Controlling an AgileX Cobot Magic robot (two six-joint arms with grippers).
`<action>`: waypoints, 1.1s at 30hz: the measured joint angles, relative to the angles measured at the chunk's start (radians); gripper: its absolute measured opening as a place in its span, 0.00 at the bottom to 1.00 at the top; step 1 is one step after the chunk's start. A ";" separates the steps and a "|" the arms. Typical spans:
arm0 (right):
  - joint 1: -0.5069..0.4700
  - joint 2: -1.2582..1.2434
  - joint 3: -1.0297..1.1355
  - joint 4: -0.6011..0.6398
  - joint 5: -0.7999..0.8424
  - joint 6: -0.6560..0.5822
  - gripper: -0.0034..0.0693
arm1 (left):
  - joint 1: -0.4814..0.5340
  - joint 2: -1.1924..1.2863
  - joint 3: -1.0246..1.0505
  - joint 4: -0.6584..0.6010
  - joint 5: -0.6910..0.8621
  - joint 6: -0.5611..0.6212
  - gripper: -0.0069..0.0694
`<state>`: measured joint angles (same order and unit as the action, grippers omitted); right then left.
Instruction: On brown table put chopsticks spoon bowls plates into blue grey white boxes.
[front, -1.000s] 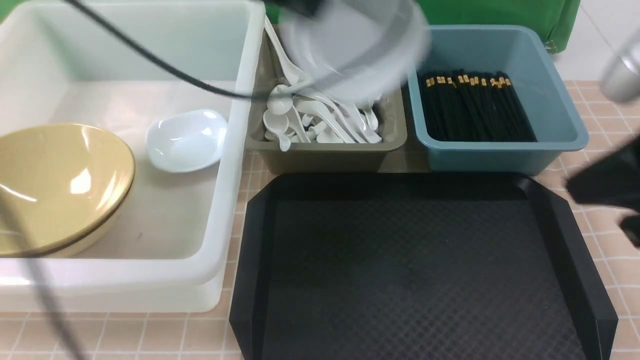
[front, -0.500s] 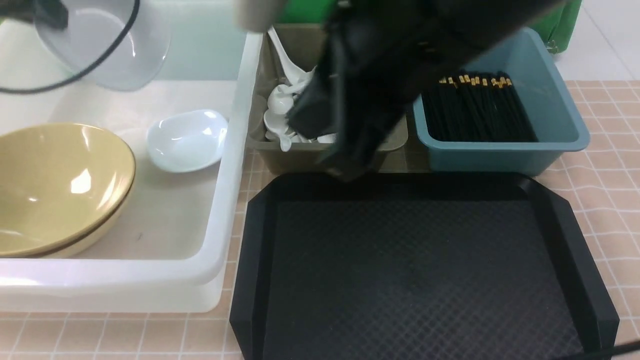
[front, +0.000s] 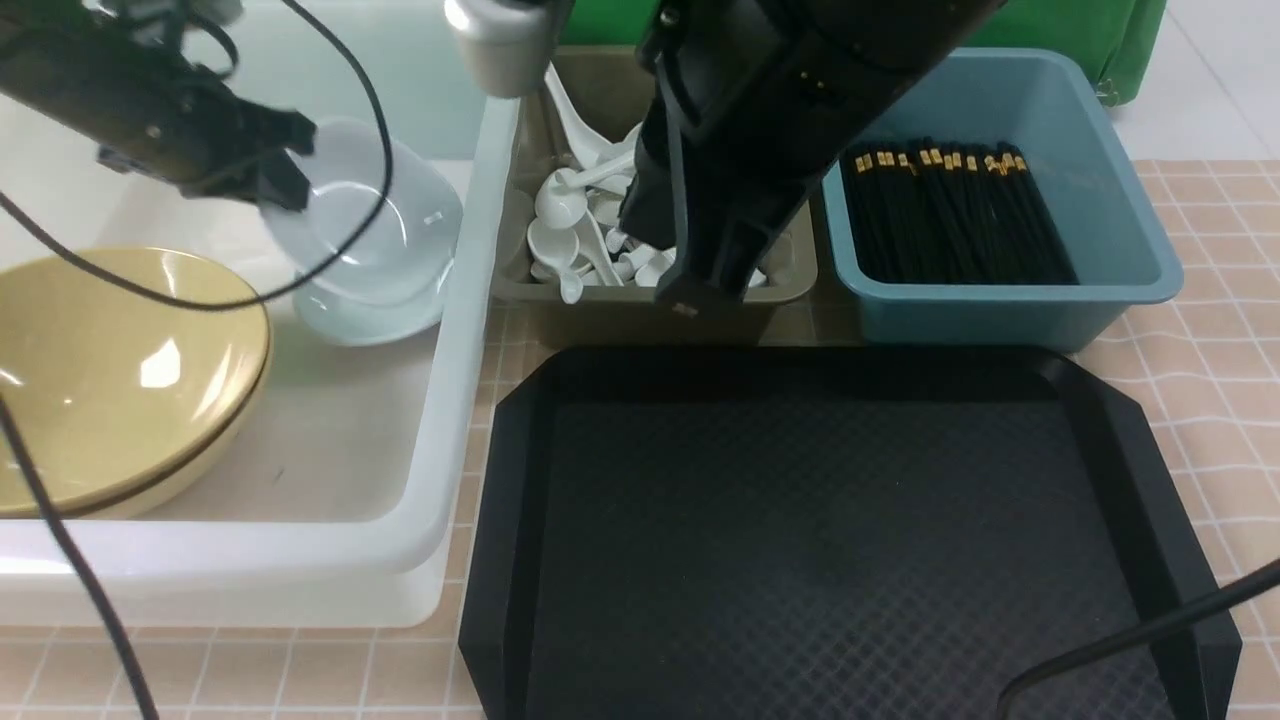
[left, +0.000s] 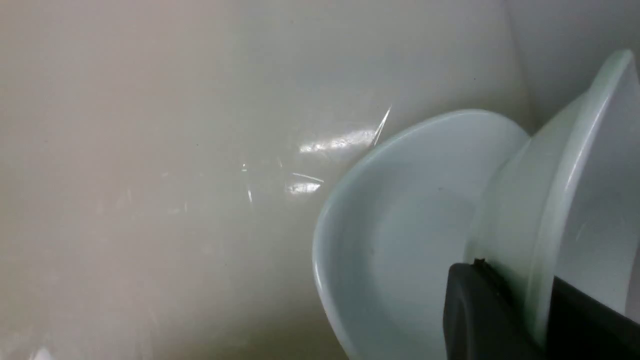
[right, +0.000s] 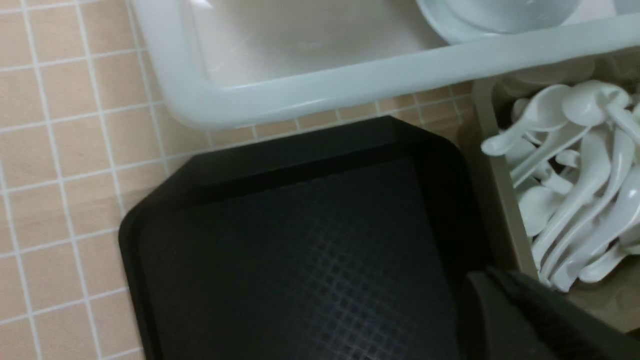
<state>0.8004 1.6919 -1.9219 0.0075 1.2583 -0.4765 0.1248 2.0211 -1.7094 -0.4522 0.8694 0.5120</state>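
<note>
My left gripper (front: 285, 170) (left: 537, 300) is shut on the rim of a small white plate (front: 355, 215) (left: 580, 190). It holds that plate tilted just above a second white plate (front: 365, 310) (left: 405, 235) lying in the white box (front: 440, 420). Two stacked yellow bowls (front: 110, 370) sit in the same box. My right gripper (front: 690, 295) (right: 482, 287) is nearly shut, with nothing to be seen in it, hanging over the front wall of the grey box (front: 640, 320), which holds several white spoons (front: 570, 230) (right: 575, 200). The blue box (front: 1000, 300) holds several black chopsticks (front: 950, 215).
A black textured tray (front: 830, 530) (right: 310, 250) lies on the brown table (front: 1220, 260) in front of the grey and blue boxes, with nothing on it. Black cables (front: 1130, 630) cross the tray's near right corner and the white box. A green cloth (front: 1000, 25) hangs behind.
My left gripper swung the white plate from above the grey box to over the white box, then down onto the other plate. My right arm came in from the right to the grey box.
</note>
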 joint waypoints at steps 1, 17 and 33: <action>-0.004 0.000 0.000 -0.001 0.000 0.000 0.11 | -0.004 0.012 0.000 0.002 -0.013 0.011 0.10; -0.031 0.000 0.000 -0.008 0.001 0.000 0.11 | -0.008 0.032 -0.035 0.074 -0.040 0.072 0.72; -0.031 -0.043 0.000 -0.067 0.001 0.085 0.11 | -0.064 -0.272 -0.375 0.168 0.353 -0.099 0.26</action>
<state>0.7698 1.6486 -1.9219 -0.0597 1.2594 -0.3912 0.0608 1.7493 -2.0846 -0.2841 1.2222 0.4129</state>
